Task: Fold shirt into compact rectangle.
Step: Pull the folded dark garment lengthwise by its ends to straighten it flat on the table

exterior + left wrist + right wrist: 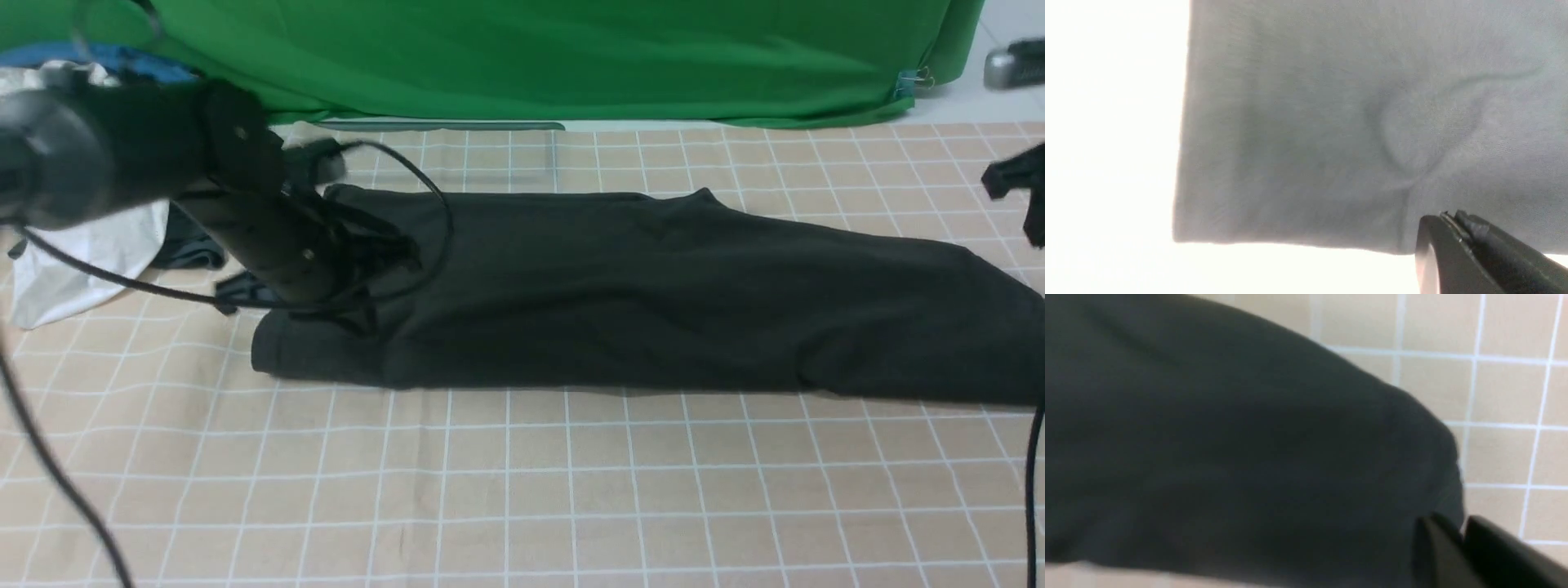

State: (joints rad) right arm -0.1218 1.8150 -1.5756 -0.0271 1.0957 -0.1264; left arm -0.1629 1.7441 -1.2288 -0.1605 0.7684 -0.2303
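Note:
The black shirt [637, 294] lies as a long narrow strip across the checked cloth, from left of centre to the right edge. No logo or neck label shows. My left gripper [392, 249] hangs over the strip's left end. In the left wrist view its fingers [1449, 218] are pressed together just above flat fabric [1331, 122], near an edge, with no cloth between them. My right gripper [1012, 184] is at the far right, above the strip's right end and mostly cut off. In the right wrist view its tips [1462, 531] stand almost touching beside the shirt's rounded end [1229, 437].
A white garment [82, 253] and a smaller dark grey one [192, 245] lie at the left behind my left arm. A green backdrop [531, 57] closes off the back. Cables [433, 212] loop off the left arm; another cable [1033, 490] hangs at the right edge.

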